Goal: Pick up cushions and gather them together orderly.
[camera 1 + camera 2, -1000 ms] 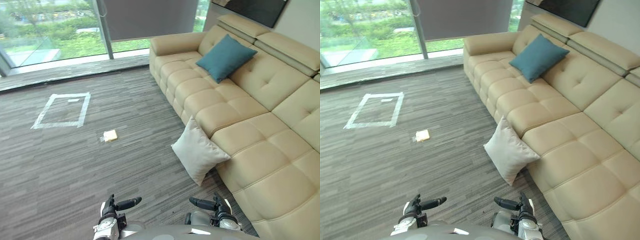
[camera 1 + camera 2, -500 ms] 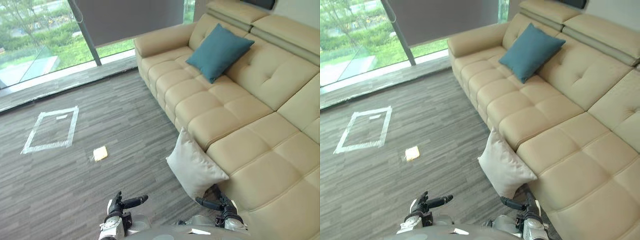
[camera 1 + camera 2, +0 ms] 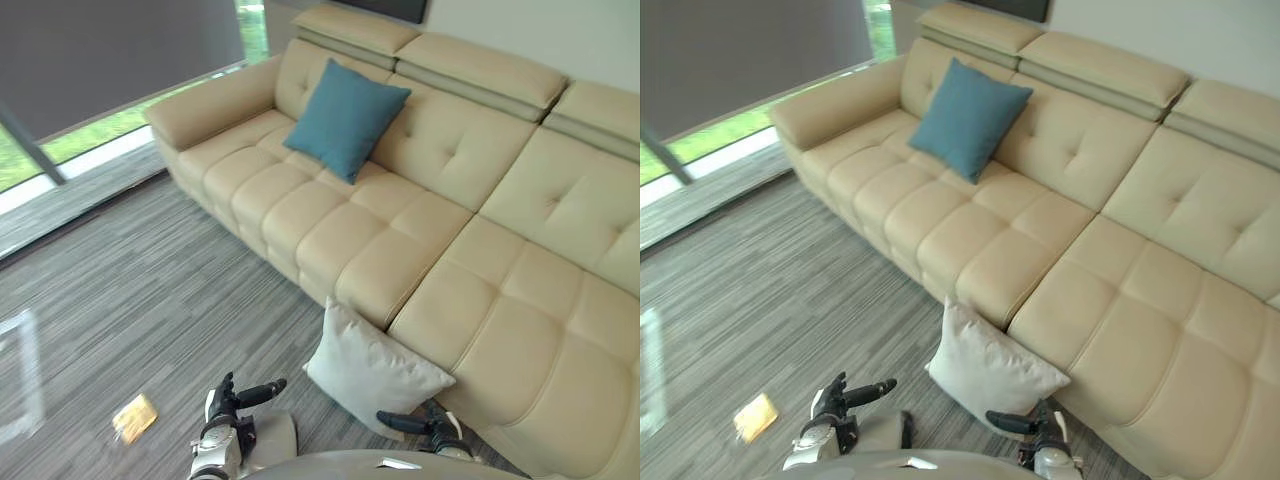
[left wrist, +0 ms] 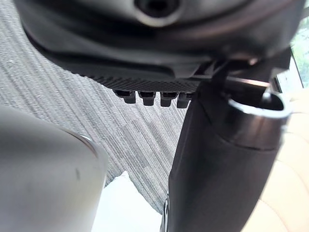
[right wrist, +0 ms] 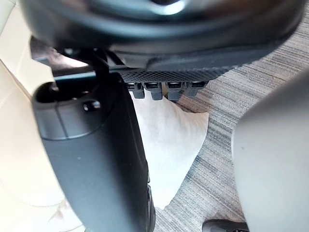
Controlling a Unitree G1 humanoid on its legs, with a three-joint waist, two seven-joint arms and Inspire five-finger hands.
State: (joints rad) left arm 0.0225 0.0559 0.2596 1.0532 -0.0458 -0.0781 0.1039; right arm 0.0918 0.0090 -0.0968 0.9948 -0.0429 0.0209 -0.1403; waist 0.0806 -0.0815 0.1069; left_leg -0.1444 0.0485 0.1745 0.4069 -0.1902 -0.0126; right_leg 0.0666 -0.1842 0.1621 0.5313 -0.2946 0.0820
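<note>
A white cushion [image 3: 372,368] stands on the carpet, leaning against the front of the beige sofa [image 3: 520,300]. A teal cushion [image 3: 346,118] rests upright against the sofa's backrest, towards its far left end. My right hand [image 3: 422,426] hangs low just in front of the white cushion's lower edge, open and empty; its wrist view shows the white cushion [image 5: 170,140] past the fingers [image 5: 164,90]. My left hand [image 3: 236,398] hovers over the carpet to the left of that cushion, open with nothing in it.
A small yellow flat object [image 3: 133,418] lies on the carpet at the lower left. A strip of white tape [image 3: 22,370] marks the floor at the left edge. A window with a grey blind [image 3: 90,60] runs along the far left.
The camera has swung right towards the sofa, so the whole scene shifted left. The white cushion now sits closer to my right hand. Both hands stay low and empty.
</note>
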